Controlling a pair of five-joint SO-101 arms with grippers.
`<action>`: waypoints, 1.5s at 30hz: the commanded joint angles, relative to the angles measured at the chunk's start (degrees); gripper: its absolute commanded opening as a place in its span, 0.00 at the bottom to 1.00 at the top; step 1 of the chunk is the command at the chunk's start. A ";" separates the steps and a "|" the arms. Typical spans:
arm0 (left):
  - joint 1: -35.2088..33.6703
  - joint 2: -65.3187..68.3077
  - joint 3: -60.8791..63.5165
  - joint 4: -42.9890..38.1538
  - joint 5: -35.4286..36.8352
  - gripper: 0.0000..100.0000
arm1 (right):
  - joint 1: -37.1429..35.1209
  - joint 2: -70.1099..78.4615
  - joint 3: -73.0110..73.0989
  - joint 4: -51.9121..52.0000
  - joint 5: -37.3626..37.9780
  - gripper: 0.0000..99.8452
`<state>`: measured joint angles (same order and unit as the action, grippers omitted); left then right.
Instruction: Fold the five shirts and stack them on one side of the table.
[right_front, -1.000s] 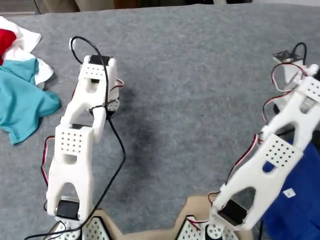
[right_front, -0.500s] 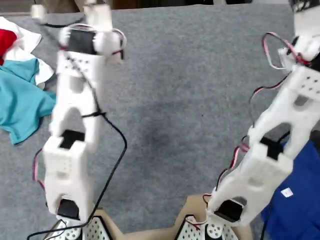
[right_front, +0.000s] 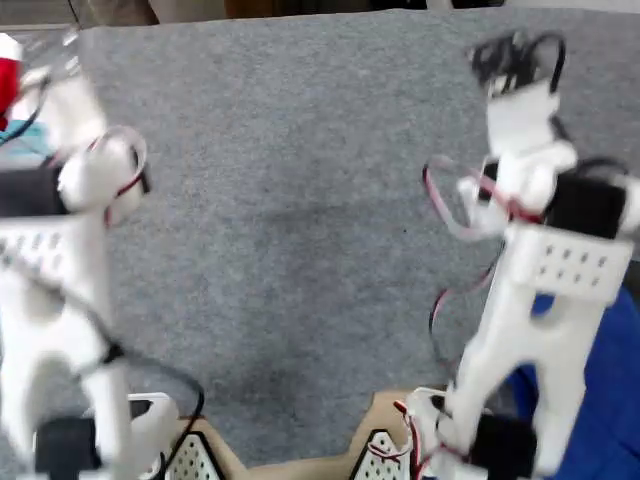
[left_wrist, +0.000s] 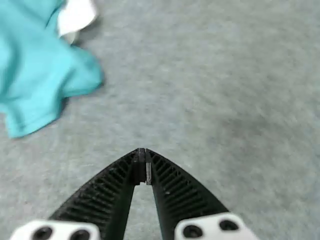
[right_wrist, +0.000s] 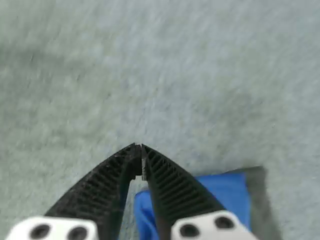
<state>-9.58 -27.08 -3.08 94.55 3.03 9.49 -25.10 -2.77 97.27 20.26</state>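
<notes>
Far left first: a sliver of red cloth (right_front: 8, 78) at the table's edge, and the teal shirt (left_wrist: 40, 75) lying crumpled on the grey table (right_front: 300, 200) with a white garment (left_wrist: 75, 15) touching its far side. The left gripper (left_wrist: 141, 166) hangs above bare felt near the teal shirt, tips pressed together, nothing between them. In the high view the left arm (right_front: 60, 260) stands in front of most of that pile, so only a scrap of teal peeks past it.

Across the open middle to the right arm (right_front: 540, 260) — the right gripper (right_wrist: 140, 160) is pinched closed too, and empty, poised over felt with a corner of the blue shirt (right_wrist: 220, 192) just beneath and beside it. That shirt lies at the right edge of the table, apart from the others.

These are light, limp knits, I'd judge: they will sag and drag on the felt rather than slide. Best taken by a hem corner or a shoulder seam, one gripper to each, lifted clear before laying flat.

Hard to settle — how the pile on the left is layered, whether the blue shirt is folded, and if a fifth shirt lies under the rest
</notes>
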 joint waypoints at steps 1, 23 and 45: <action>-6.59 -20.44 22.95 -9.76 -0.35 0.02 | -0.13 -14.64 22.46 -9.32 -0.35 0.01; -9.85 -69.14 81.05 -33.76 -5.89 0.02 | 0.22 -68.97 88.22 -43.78 -0.70 0.01; -13.63 -77.14 100.31 -38.51 -14.86 0.02 | 5.14 -82.33 99.65 -27.08 -0.62 0.01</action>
<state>-23.30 -104.09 96.26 56.84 -9.71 13.80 -103.25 96.75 62.99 20.18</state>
